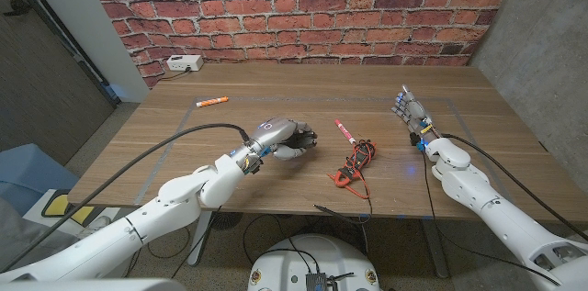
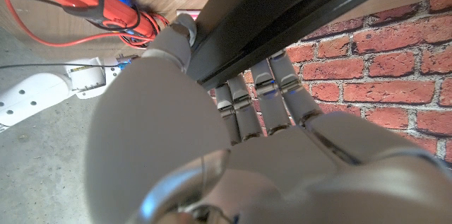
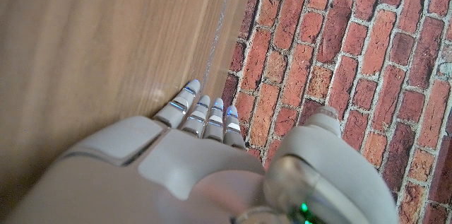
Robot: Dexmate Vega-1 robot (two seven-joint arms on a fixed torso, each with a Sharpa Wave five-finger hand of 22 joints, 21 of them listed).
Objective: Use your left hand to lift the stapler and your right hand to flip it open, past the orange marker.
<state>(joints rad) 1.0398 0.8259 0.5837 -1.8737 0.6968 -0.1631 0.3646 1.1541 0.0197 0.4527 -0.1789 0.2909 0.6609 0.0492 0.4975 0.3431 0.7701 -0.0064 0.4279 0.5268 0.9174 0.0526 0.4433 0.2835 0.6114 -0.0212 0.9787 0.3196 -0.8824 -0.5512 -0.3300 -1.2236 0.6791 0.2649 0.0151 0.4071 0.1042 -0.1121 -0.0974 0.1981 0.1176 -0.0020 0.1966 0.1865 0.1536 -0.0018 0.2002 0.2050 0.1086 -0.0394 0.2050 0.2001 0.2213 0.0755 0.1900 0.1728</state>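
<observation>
Gripped, seemingly, in the left robot hand [image 1: 283,138] at mid-desk is the dark stapler [image 2: 282,19], long axis running rightward; the open, empty right robot hand [image 1: 413,117] waits well apart.

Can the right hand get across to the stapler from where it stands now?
Probably yes. The right hand stands open at the table's right side, holding nothing. The black stapler is gripped by the left hand near the middle. Between them lie a red marker and a red cable bundle, low enough to pass over.
</observation>
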